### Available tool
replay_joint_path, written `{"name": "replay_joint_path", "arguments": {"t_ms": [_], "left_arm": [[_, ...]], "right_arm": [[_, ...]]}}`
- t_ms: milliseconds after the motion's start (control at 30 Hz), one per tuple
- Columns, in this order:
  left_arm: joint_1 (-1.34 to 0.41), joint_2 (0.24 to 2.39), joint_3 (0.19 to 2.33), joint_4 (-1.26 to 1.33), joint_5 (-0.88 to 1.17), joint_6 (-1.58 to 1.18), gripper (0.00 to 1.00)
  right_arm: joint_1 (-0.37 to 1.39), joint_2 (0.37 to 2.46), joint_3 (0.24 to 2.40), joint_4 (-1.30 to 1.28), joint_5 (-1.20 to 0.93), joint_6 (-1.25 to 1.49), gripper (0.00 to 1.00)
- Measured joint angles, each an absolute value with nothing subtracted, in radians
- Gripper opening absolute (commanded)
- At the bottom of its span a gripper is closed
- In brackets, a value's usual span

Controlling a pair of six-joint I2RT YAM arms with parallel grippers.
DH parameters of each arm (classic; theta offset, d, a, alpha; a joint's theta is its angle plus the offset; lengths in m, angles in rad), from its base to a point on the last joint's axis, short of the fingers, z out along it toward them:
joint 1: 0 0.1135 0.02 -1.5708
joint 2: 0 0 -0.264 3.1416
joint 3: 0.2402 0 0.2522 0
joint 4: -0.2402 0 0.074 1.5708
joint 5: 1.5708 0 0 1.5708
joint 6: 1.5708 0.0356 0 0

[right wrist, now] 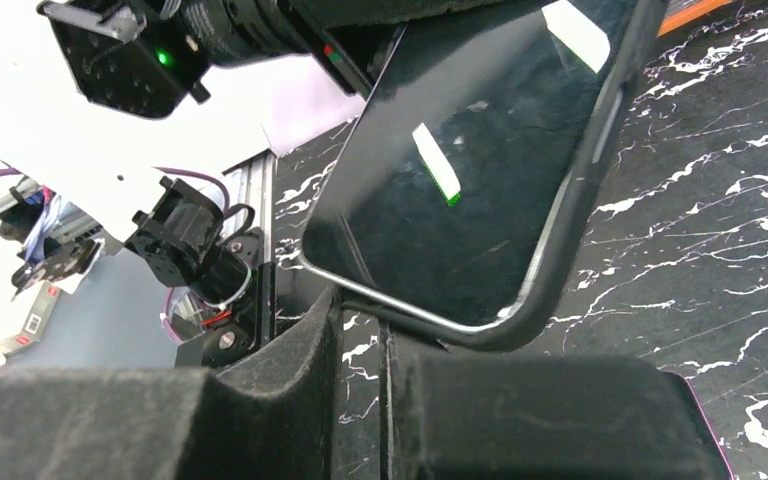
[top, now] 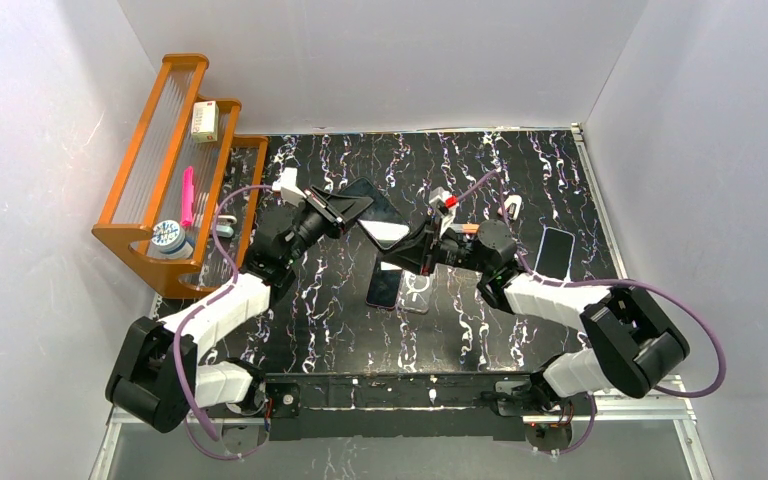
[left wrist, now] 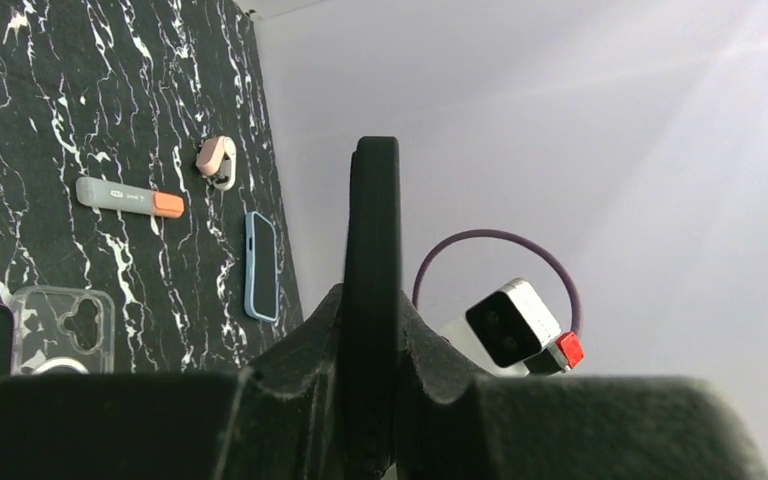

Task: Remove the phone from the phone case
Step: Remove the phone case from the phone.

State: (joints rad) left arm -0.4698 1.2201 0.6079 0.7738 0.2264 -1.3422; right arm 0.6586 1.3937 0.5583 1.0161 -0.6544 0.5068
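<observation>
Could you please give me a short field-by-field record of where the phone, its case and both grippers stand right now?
phone: in the black phone case, raised above the table
left gripper: shut on the case's edge
right gripper: nearly closed at the phone's lower corner; pinch unclear
removal: not yet done
on table: clear case, blue-cased phone, marker
</observation>
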Motion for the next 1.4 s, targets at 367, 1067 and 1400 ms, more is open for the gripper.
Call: {"name": "replay_joint_path", "arguments": {"t_ms": [367,1067,1400], "left_arm": [[-0.356,1.238,0.772,0.590,0.508,-1.066,0.00],[-0.329,1.256,0.884,0.388,0.923,-0.679,0.00],[-0.334,1.256,0.884,0.422,0.982,-0.680,0.00]], "right_arm": [[0.634,1.322,0.544,0.837,-0.674,0.383,0.50],[0.628,1.297,0.670,0.624,-0.907,0.220,0.64],[0.628,1.340,0.724,0.599,-1.003,0.201,0.52]]}}
